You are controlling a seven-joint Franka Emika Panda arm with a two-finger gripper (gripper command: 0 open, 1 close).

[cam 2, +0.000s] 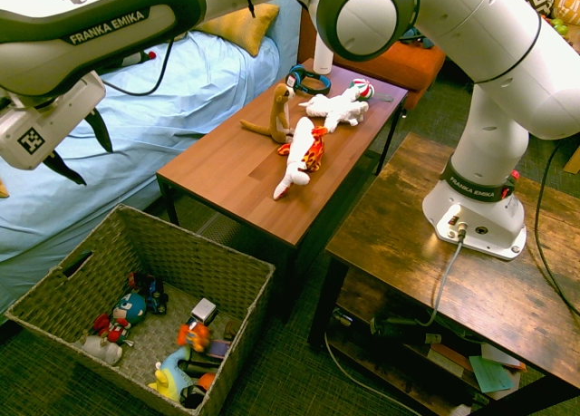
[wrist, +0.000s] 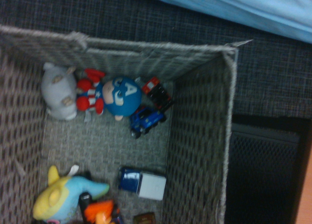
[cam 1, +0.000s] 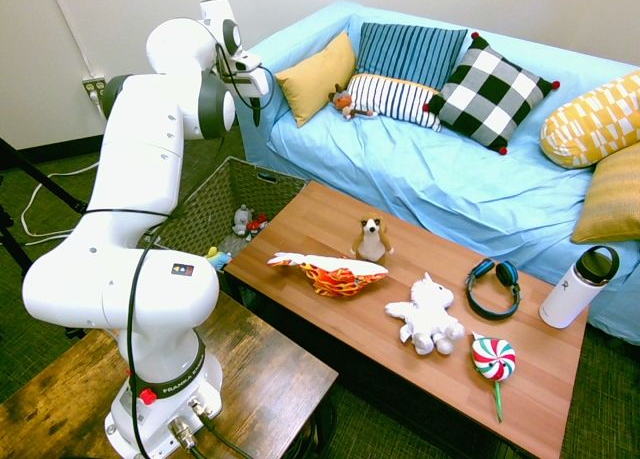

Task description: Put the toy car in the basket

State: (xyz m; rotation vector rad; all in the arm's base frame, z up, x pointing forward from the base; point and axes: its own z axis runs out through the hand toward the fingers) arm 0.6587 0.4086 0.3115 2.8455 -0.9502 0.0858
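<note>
The white, rounded arm (cam 1: 145, 159) has dark joint rings, black cables and "FRANKA EMIKA" lettering.

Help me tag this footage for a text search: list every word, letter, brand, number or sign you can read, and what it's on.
"FRANKA EMIKA": forearm
"FRANKA EMIKA": base collar
"A": blue toy head
Black-and-white square: gripper; no legible word
Too small or blurred: bottle mark, upper-base label
</note>
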